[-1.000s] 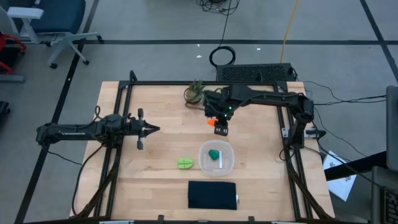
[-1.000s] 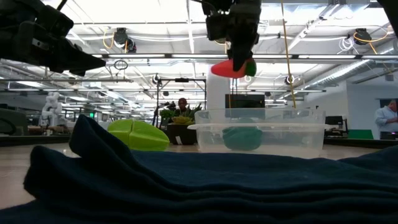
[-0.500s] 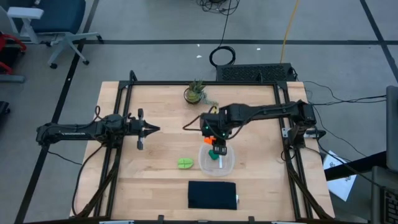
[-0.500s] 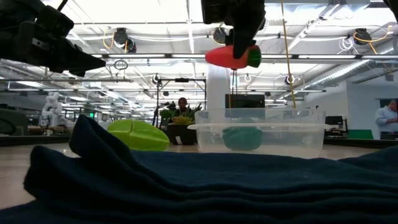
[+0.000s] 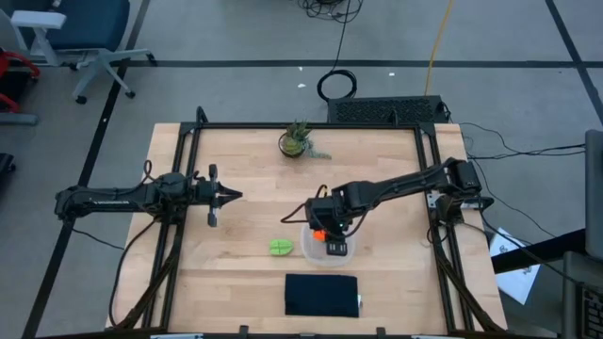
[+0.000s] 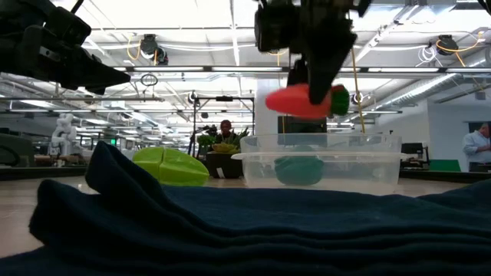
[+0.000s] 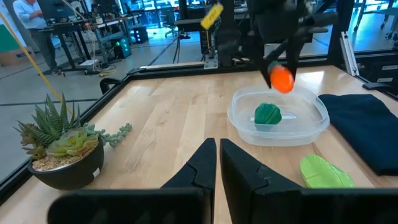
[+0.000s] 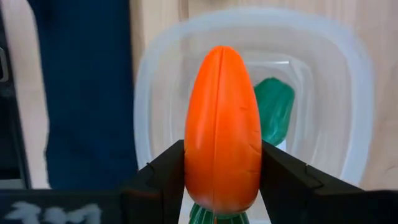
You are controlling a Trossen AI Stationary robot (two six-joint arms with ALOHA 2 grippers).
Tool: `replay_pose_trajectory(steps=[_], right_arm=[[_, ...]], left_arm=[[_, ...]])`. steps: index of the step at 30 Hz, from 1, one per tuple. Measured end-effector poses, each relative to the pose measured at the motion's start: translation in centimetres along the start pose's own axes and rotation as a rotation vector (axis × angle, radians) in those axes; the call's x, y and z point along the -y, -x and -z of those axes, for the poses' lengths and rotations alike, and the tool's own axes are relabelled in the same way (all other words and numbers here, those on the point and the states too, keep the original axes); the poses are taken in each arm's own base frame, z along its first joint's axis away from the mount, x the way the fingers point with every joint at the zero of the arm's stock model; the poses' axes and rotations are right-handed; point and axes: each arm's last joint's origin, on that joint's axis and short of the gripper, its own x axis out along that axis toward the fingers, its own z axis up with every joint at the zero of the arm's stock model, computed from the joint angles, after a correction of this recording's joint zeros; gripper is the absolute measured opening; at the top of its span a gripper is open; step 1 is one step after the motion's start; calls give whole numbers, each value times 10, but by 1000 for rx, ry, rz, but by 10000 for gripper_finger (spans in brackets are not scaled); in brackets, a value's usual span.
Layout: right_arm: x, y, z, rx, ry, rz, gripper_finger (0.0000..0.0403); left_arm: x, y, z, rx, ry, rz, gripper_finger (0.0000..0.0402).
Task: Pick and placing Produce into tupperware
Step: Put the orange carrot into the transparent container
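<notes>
Risk lies in the release: the right gripper (image 5: 329, 241), clamped on the orange carrot (image 8: 222, 124), hangs above the tupperware (image 5: 347, 255) towards its 9 o'clock rim, so letting go off-centre could bounce the carrot onto the worktop (image 5: 245, 169) or nudge the light container. Counted: three produce pieces, one carrot held, one dark green lump (image 7: 268, 114) inside the tupperware, one leafy piece (image 5: 281, 248) at its 9 o'clock; one tupperware. The left gripper (image 5: 229, 195), fingers closed and empty, waits well apart.
</notes>
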Motion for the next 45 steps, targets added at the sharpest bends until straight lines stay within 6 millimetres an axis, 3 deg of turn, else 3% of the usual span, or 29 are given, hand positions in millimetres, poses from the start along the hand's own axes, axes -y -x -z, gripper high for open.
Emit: replay_pose_trajectory(steps=[6, 19, 29, 45], right_arm=[[3, -10, 4, 2, 3, -1, 162], [-12, -13, 6, 10, 97, -38, 162], [-2, -41, 22, -16, 84, -31, 162], [-8, -43, 18, 42, 147, -50, 162]], left_arm=[[0, 0, 0, 0, 1, 0, 26], [0, 0, 1, -5, 5, 1, 26], [0, 0, 2, -22, 24, 3, 26], [0, 0, 2, -23, 25, 2, 26]])
